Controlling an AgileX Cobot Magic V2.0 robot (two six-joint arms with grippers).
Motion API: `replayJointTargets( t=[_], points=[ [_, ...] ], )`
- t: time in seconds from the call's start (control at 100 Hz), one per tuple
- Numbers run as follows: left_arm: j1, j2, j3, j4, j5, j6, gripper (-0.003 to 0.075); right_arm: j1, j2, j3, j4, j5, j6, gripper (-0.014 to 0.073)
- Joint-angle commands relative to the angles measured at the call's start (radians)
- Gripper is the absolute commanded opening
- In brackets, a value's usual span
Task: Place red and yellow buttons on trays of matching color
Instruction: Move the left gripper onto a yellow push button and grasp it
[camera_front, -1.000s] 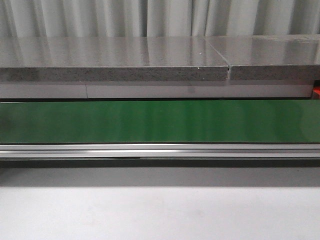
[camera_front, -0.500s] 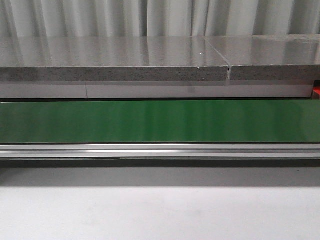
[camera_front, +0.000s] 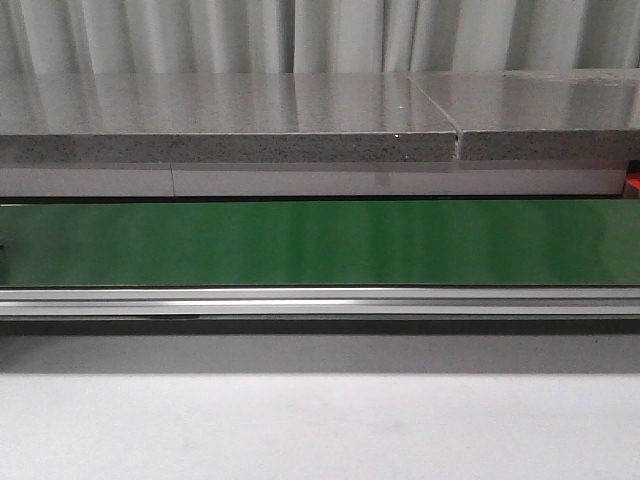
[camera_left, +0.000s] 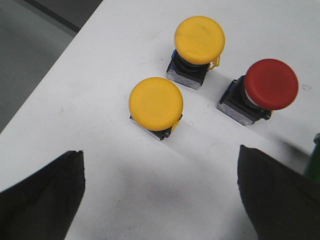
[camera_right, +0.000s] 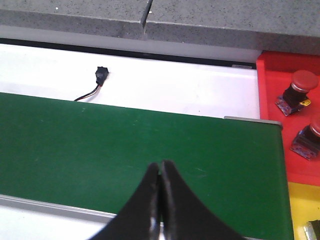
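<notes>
In the left wrist view two yellow buttons (camera_left: 156, 104) (camera_left: 199, 40) and one red button (camera_left: 271, 84) stand upright on a white table (camera_left: 125, 185). My left gripper (camera_left: 160, 165) is open and empty above the white surface, just short of the nearer yellow button. In the right wrist view my right gripper (camera_right: 160, 167) is shut and empty over the green conveyor belt (camera_right: 100, 145). A red tray (camera_right: 280, 115) beside the belt's end holds two red buttons (camera_right: 303, 80) (camera_right: 314, 131). A yellow tray (camera_right: 302, 210) lies next to it. Neither gripper shows in the front view.
The green belt (camera_front: 320, 242) runs across the front view, with an aluminium rail (camera_front: 320, 300) in front and a grey stone counter (camera_front: 230, 120) behind. A black connector with a wire (camera_right: 100, 75) lies on the white strip behind the belt. The table edge (camera_left: 50, 65) drops off beside the yellow buttons.
</notes>
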Motion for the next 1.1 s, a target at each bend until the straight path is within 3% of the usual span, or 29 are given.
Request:
replayJointTargets(
  t=[0.0, 0.44, 0.77, 0.89, 1.09],
  points=[
    [0.003, -0.009, -0.044, 0.009, -0.07, -0.001, 0.0601, 0.002, -0.01, -0.024, 0.016, -0.056, -0.013, -0.0067],
    [0.003, 0.16, -0.199, 0.015, -0.056, -0.001, 0.0601, 0.002, -0.01, -0.024, 0.016, -0.056, -0.013, -0.0067],
    [0.003, 0.226, -0.228, 0.02, -0.059, -0.001, 0.0594, 0.002, -0.01, -0.024, 0.016, -0.056, -0.013, -0.0067],
    [0.003, 0.226, -0.228, 0.022, -0.062, -0.001, 0.0498, 0.002, -0.01, -0.024, 0.016, -0.056, -0.013, -0.0067],
    [0.003, 0.223, -0.228, 0.022, -0.036, -0.001, 0.0209, 0.002, -0.01, -0.024, 0.016, -0.056, -0.013, -0.0067]
  ],
)
